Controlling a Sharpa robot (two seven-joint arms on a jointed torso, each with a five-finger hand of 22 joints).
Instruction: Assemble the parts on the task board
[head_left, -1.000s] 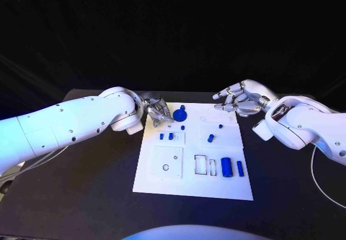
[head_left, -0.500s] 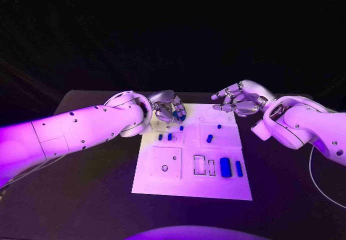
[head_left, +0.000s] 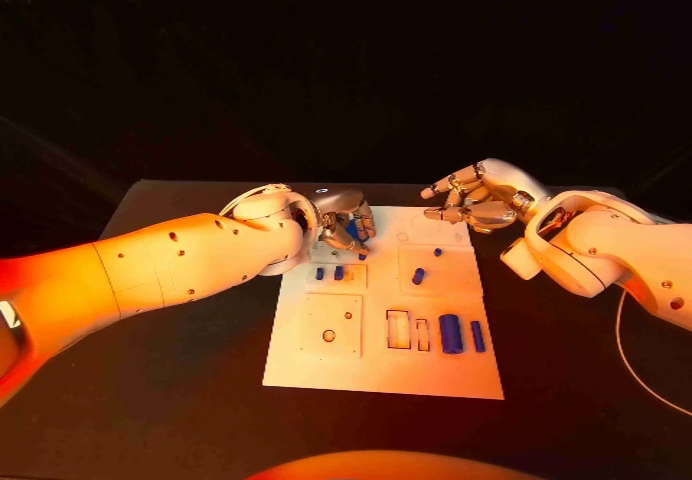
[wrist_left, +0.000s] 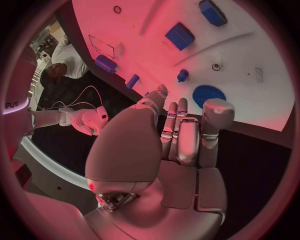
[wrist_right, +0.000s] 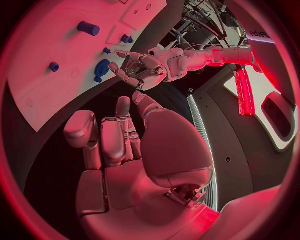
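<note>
The left robot hand (head_left: 342, 224) has slid over the blue gear (wrist_left: 209, 95) at the board's (head_left: 375, 375) 11 o'clock corner, fingers curled, holding nothing. The right robot hand (head_left: 476, 203) hovers loosely curled, empty, at 1 o'clock. Closing off-centre could push the gear away.

1. The task board (head_left: 378, 372) is a white plate on a black tabletop (head_left: 173, 400).
2. The parts (head_left: 451, 333) on it are blue, and so is the toothed gear (wrist_left: 209, 94).
3. Both arms are white; the left hand (head_left: 343, 222) and right hand (head_left: 473, 203) are silver.
</note>
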